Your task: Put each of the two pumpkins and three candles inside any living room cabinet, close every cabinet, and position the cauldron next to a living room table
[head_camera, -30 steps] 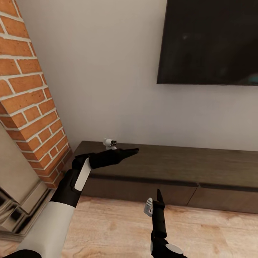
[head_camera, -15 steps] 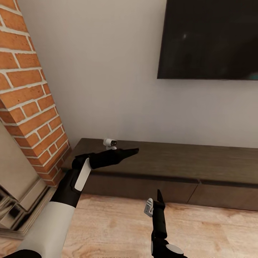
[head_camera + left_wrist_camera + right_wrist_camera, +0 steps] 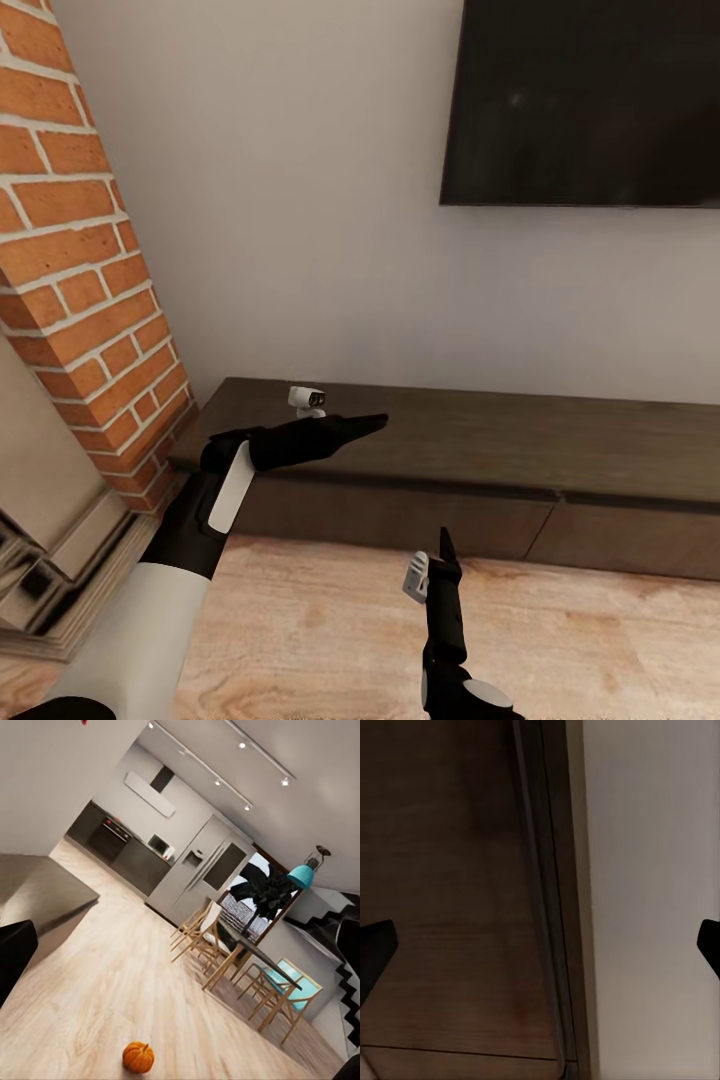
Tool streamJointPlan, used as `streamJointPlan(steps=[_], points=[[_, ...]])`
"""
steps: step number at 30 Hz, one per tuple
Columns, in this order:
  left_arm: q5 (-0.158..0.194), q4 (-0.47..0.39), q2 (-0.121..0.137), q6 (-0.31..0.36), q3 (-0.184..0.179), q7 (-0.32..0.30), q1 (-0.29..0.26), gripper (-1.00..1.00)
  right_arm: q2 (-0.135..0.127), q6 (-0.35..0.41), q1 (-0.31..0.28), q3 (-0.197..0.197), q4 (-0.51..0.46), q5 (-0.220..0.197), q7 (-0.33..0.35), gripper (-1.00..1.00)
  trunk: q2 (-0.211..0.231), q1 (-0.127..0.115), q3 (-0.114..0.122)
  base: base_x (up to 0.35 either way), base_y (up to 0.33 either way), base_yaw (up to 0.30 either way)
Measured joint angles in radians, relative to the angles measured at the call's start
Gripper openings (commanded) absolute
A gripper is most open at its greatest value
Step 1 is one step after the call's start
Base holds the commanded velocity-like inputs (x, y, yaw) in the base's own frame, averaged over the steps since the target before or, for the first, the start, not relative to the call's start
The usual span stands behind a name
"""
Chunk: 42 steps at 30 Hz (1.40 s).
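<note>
White wall (image 3: 320, 200) and dark TV (image 3: 590, 100) are filling the space well above both hands. The whole head view is sitting lower against the room than a second ago: TV edge and cabinet top are showing higher in frame, more floor is showing, so the camera or base is moving, not the furniture. Both arms are keeping the same pose in frame. Judgement: robot is closing in on or settling before the cabinet, no grasp started.

Brick column (image 3: 80, 270) is standing beyond the left hand's outer side. Cabinet (image 3: 520, 450), long, low, dark brown, is lying just beyond and under the left hand (image 3: 372, 422), drawer fronts looking closed. Wood floor (image 3: 300, 630) is running under the right hand (image 3: 441, 545).

Left hand is reaching over the cabinet top, holding nothing visible; how far it's open, cannot tell. Right hand is pointing up ahead of the drawer fronts; the right wrist view is showing fingertips (image 3: 375, 949) spread wide apart, empty, cabinet (image 3: 450, 885) wood in front.

Pumpkin (image 3: 139, 1057) is sitting on the floor far out from the left hand, toward the dining set (image 3: 240, 960). It isn't in the cabinet yet, so most of the task is looking undone.
</note>
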Motion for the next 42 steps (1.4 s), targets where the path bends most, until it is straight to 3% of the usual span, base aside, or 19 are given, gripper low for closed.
streamJointPlan(steps=[3,8,17,24,42], points=[[0.0,0.0,0.0,0.0,0.0,0.001,0.0,1.0,0.001,0.004,0.0,-0.001,-0.001,-0.001,-0.005,1.0,-0.021,0.012,-0.009,0.0,0.0,0.0],[0.001,0.005,0.001,-0.001,0.002,0.0,0.0,1.0,0.002,0.007,-0.002,-0.002,-0.002,-0.004,-0.041,1.0,-0.021,0.012,-0.009,0.0,0.0,0.0],[0.002,0.007,0.001,-0.001,0.003,0.0,0.0,1.0,0.001,0.006,-0.001,-0.001,0.003,-0.002,-0.049,1.0,-0.021,0.012,-0.009,0.187,0.0,0.0],[0.041,0.01,0.003,-0.004,0.002,0.0,0.0,1.0,0.003,0.006,-0.001,0.0,0.002,-0.001,-0.067,1.0,-0.021,0.012,-0.009,0.012,0.0,0.0],[0.046,0.012,0.006,-0.009,0.002,-0.001,0.0,1.0,0.004,0.006,0.0,0.0,0.008,0.0,-0.074,1.0,-0.021,0.012,-0.009,0.1,0.0,0.0]])
